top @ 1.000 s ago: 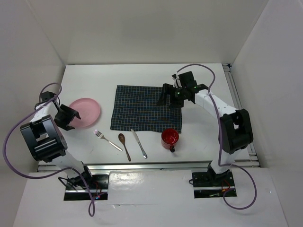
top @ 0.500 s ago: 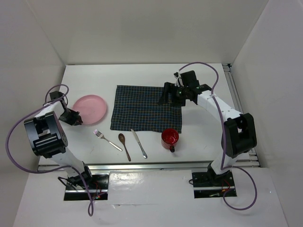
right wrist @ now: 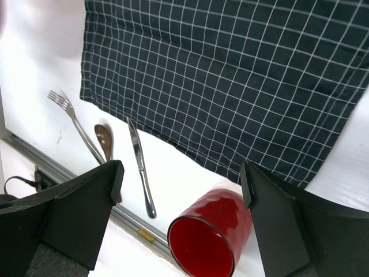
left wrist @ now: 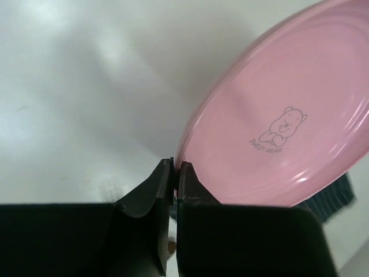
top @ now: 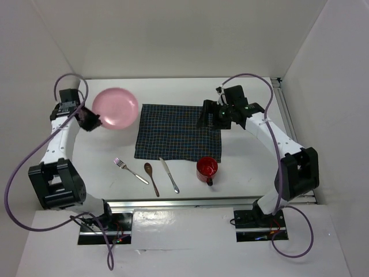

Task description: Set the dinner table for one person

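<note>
My left gripper (top: pixel 92 119) (left wrist: pixel 176 168) is shut on the rim of the pink plate (top: pixel 116 108) (left wrist: pixel 282 138), which hangs tilted above the white dinner table (top: pixel 109 179), left of the dark checked mat (top: pixel 173 131) (right wrist: pixel 230 75). My right gripper (top: pixel 206 117) (right wrist: pixel 181 173) hovers open over the mat's right side with nothing between its fingers. Along the near edge lie a fork (top: pixel 129 169) (right wrist: pixel 78 127), a wooden spoon (top: pixel 152 178) (right wrist: pixel 104 138) and a knife (top: pixel 169 174) (right wrist: pixel 140 167). A red cup (top: pixel 207 168) (right wrist: pixel 210 234) stands to their right.
White walls enclose the table on three sides. A silver rail (top: pixel 173 202) (right wrist: pixel 86 184) runs along the near edge, and another along the right edge (top: pixel 288 127). Both arm bases stand below the near rail.
My left gripper closed on the plate's rim and lifted it up and away toward the back. The right gripper stayed over the mat, shifting only slightly.
</note>
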Robot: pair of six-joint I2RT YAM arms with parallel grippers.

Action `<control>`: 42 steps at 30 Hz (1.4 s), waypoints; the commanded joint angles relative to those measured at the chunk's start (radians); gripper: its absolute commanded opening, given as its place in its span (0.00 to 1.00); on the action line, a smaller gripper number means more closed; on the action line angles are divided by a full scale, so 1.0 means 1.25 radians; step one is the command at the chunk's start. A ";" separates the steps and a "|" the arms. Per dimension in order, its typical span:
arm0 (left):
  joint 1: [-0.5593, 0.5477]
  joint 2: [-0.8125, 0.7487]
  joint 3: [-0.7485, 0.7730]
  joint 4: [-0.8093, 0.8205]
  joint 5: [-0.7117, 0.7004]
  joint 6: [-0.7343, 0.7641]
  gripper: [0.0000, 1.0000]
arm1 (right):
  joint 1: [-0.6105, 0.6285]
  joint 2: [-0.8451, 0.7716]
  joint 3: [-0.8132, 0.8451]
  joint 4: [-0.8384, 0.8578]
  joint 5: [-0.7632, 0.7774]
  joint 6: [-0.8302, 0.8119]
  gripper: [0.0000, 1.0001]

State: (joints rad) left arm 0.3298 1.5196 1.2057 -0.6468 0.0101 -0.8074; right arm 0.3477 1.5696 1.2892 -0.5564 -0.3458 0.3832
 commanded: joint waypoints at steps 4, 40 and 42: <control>-0.252 0.059 0.241 -0.021 0.150 0.134 0.00 | -0.002 -0.076 -0.016 -0.019 0.064 -0.004 0.95; -0.504 0.500 0.379 -0.020 0.094 0.194 0.13 | 0.108 -0.235 -0.324 -0.134 0.129 0.136 0.81; -0.504 0.479 0.379 -0.027 0.094 0.194 0.30 | 0.118 -0.227 -0.339 -0.123 0.129 0.156 0.79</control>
State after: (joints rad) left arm -0.2974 2.1300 1.6508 -0.6647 0.1390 -0.5755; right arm 0.4706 1.2694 0.8928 -0.7624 -0.1780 0.5426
